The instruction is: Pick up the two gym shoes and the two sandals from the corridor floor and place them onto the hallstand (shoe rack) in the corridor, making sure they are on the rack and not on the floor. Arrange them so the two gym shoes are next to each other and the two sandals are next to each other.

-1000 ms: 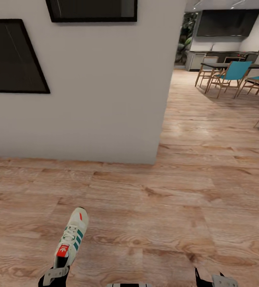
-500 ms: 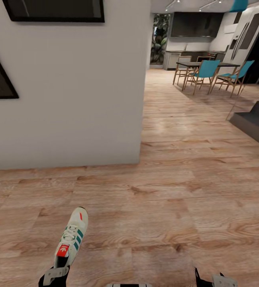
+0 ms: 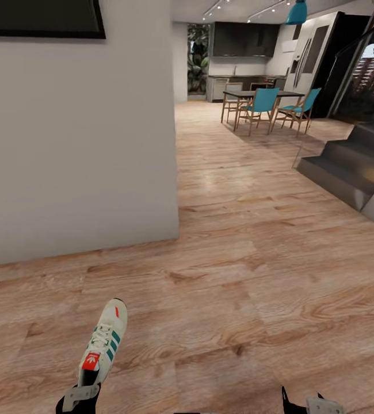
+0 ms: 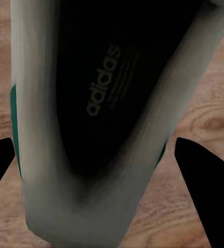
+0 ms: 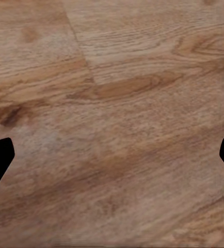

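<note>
Gym shoe (image 4: 96,129) between dark tool (image 4: 99,170) fingertips (image 4: 205,181), over wood floor (image 4: 210,108).

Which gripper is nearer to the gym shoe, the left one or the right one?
Left. The left gripper is at the heel of the gym shoe, holding it. The right gripper is far across the floor, with nothing between its fingers.

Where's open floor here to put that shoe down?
Bare floor runs from the wall across to the stairs, and lies under the right gripper. The chairs crowd the far end. The left gripper holds the gym shoe.
</note>
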You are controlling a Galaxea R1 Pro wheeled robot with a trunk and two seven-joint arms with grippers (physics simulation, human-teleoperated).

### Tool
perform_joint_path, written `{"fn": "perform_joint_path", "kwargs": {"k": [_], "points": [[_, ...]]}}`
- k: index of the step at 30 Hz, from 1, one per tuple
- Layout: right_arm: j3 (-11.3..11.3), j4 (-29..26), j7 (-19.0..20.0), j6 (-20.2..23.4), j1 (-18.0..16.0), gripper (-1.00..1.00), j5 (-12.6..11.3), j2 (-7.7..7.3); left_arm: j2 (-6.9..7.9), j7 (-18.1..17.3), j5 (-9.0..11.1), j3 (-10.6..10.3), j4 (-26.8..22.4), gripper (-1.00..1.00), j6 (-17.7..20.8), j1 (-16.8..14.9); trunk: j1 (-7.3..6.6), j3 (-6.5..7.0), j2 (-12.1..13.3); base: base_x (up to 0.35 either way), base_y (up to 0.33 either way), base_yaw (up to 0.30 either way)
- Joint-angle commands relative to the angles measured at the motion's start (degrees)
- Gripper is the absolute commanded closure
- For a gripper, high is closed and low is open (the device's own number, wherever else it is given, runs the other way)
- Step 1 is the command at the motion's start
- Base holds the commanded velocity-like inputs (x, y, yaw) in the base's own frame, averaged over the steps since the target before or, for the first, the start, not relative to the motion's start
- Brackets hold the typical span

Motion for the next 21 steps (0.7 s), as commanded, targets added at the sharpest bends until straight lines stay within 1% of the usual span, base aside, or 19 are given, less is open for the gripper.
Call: {"fn": "perform_joint_path", "kwargs": {"k": [1,2,10,21], "points": [[0.47,0.03,-0.34,-0.19,-0.05,-1.00,-0.41,-0.06,-0.01,-0.66,0.60,0.13,0.02,1.00,-0.02,-0.02,-0.01,0.01,-0.02,0.000,0.000,-0.272],[0.46,0.03,-0.34,-0.19,-0.05,-1.00,-0.41,-0.06,-0.02,-0.67,0.61,0.13,0.01,1.00,-0.02,-0.02,-0.01,0.07,-0.02,0.000,0.000,-0.271],[0.44,0.03,-0.34,-0.19,-0.05,-1.00,-0.41,-0.06,-0.04,-0.61,0.54,0.15,0.02,1.00,-0.02,-0.02,1.75,-0.94,-3.22,0.000,0.000,-0.270],[0.44,0.01,-0.34,-0.19,-0.05,-1.00,-0.40,-0.06,-0.05,-0.59,0.56,0.13,0.08,1.00,-0.02,-0.02,1.75,-0.36,-3.22,0.000,0.000,-0.269]]}}
